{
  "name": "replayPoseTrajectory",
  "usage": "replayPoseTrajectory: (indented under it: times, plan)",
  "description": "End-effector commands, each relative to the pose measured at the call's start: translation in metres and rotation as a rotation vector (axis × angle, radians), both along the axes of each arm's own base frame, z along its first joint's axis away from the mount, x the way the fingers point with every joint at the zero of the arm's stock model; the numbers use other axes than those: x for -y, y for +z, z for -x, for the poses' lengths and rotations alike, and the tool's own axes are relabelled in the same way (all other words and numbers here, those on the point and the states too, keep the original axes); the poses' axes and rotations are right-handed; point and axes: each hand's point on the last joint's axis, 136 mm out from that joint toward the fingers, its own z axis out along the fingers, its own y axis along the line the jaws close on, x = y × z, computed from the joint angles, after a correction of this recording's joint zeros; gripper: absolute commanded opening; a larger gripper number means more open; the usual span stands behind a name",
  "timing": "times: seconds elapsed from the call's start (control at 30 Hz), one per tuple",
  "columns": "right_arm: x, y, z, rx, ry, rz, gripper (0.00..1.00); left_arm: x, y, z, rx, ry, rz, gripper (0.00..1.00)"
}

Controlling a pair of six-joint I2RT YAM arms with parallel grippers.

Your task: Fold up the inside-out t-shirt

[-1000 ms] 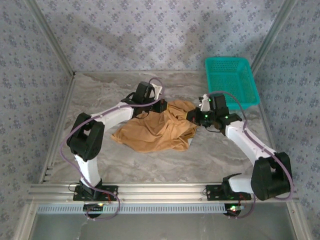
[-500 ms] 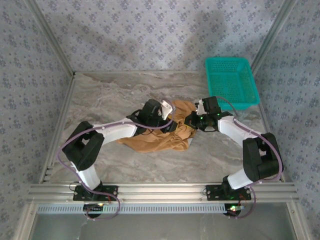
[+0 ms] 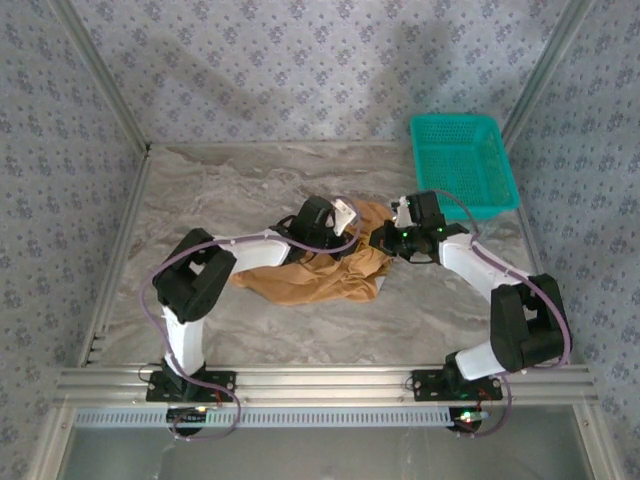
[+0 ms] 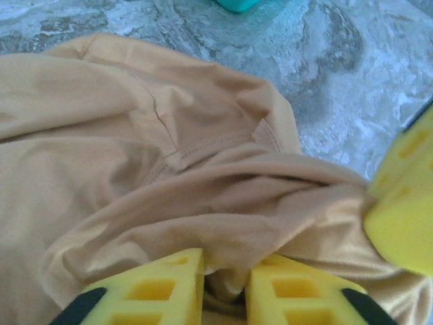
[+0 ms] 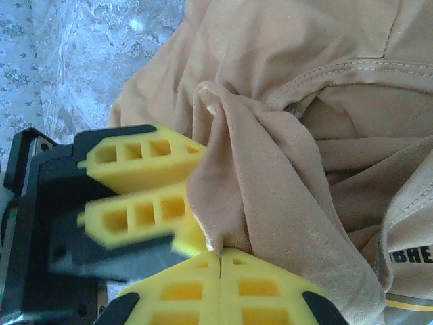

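Left gripper [image 4: 223, 277] is still closing on, and right gripper [image 5: 220, 261] pinches, shirt [image 3: 320, 285] folds nearest the basket [image 3: 465, 165]; the left's bite seems shallow. Draw apart evenly, gently.

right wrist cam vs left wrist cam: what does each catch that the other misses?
Right wrist: dark printed lettering on the shirt, at the picture's lower right. Left wrist: a sliver of the teal basket at the top, beyond the cloth. Both: the shirt bunched on the marble table, a stitched seam, and the left gripper and right gripper, close together, the right shut on a fold of cloth, the left still closing on one.
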Motion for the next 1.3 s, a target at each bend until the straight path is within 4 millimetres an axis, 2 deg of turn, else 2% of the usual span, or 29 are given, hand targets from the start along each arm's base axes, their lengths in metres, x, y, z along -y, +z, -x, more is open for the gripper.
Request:
replayPoseTrajectory:
  times: [0.0,0.1,0.23,0.33,0.4,0.5,0.57,0.63,0.67,0.73,0.8,0.93,1.0,1.13,1.27]
  plan:
    - [0.000,0.011,0.000,0.015,-0.002,0.007,0.00,0.002,0.020,-0.015,0.019,0.022,0.034,0.05]
    - [0.007,-0.002,0.001,0.021,0.003,0.056,0.00,-0.001,0.042,-0.015,0.003,0.020,0.068,0.01]
    - [0.020,-0.030,-0.004,-0.019,-0.011,0.113,0.00,-0.004,0.091,-0.008,-0.040,0.010,0.124,0.01]
    - [0.025,-0.042,-0.013,-0.034,-0.012,0.157,0.00,-0.004,0.122,-0.001,-0.087,-0.007,0.171,0.00]
    - [0.025,-0.041,-0.021,-0.030,-0.007,0.178,0.00,-0.004,0.138,0.003,-0.118,-0.016,0.218,0.00]
    - [0.025,-0.032,-0.031,-0.015,-0.014,0.194,0.00,-0.005,0.149,0.003,-0.216,-0.032,0.316,0.00]
    - [0.026,-0.024,-0.035,-0.004,-0.021,0.205,0.00,-0.008,0.146,-0.005,-0.283,-0.020,0.369,0.00]
    - [0.030,-0.016,-0.036,0.000,-0.035,0.230,0.05,-0.013,0.134,-0.015,-0.350,0.026,0.387,0.00]
    - [0.032,-0.014,-0.035,-0.001,-0.042,0.245,0.11,-0.015,0.127,-0.017,-0.386,0.040,0.384,0.00]
    - [0.037,-0.010,-0.031,-0.005,-0.053,0.285,0.36,-0.019,0.111,-0.022,-0.437,0.079,0.360,0.02]
    - [0.042,-0.006,-0.025,-0.002,-0.061,0.334,0.43,-0.024,0.095,-0.025,-0.438,0.130,0.299,0.11]
    - [0.046,0.000,-0.014,0.007,-0.070,0.386,0.44,-0.024,0.070,-0.017,-0.363,0.133,0.142,0.27]
    - [0.051,-0.002,-0.008,-0.006,-0.089,0.385,0.43,-0.018,0.060,-0.010,-0.313,0.112,0.055,0.31]
    - [0.062,-0.001,-0.006,-0.019,-0.131,0.369,0.41,-0.007,0.036,0.000,-0.218,0.072,-0.139,0.38]
    - [0.064,0.003,-0.008,-0.012,-0.137,0.352,0.40,-0.003,0.016,-0.005,-0.171,0.077,-0.244,0.39]
